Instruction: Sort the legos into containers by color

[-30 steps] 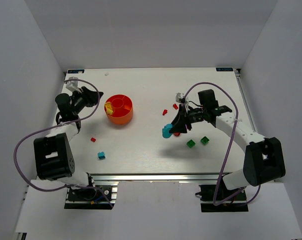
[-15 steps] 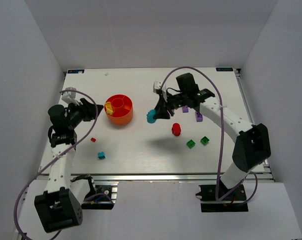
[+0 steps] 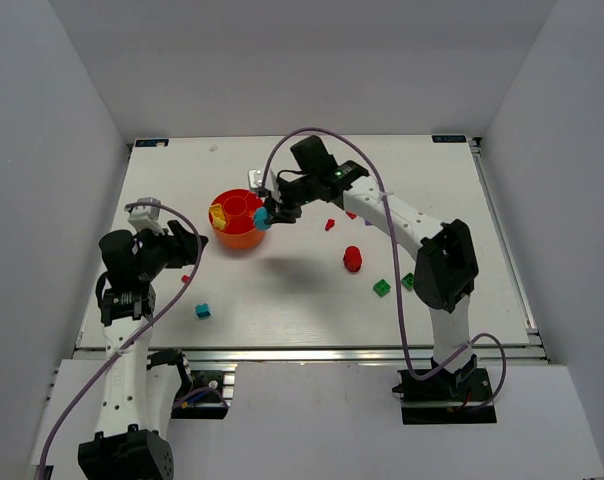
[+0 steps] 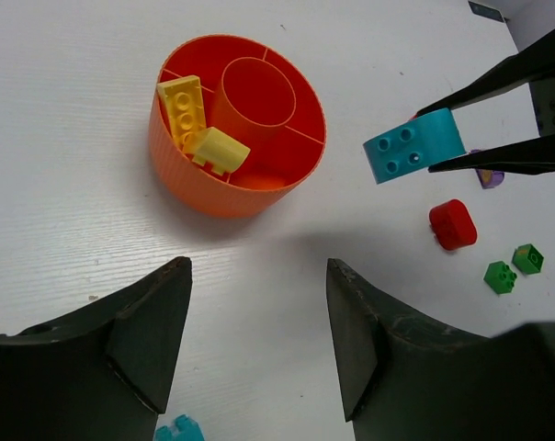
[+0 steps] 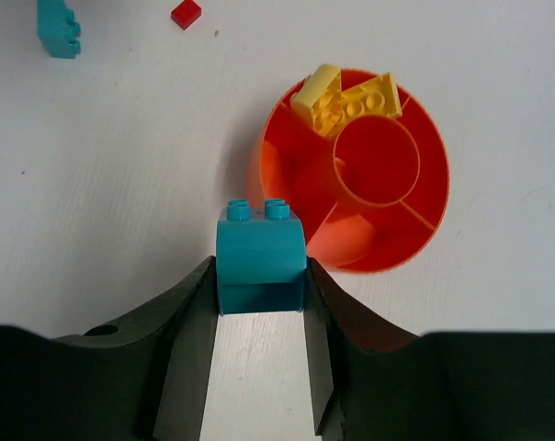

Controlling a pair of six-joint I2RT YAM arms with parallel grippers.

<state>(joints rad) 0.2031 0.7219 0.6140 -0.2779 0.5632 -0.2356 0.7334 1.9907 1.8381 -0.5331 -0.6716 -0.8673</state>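
The left gripper (image 3: 189,243) stands with jaws apart and empty, near-left of the orange dish (image 3: 244,238). Two yellow legos (image 3: 219,215) lie in the dish's left compartment. The right gripper (image 3: 268,214) clamps a teal brick (image 5: 261,253) just right of the dish's rim.

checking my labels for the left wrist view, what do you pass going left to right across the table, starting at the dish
orange dish → teal piece → red rounded piece → green brick → second green brick
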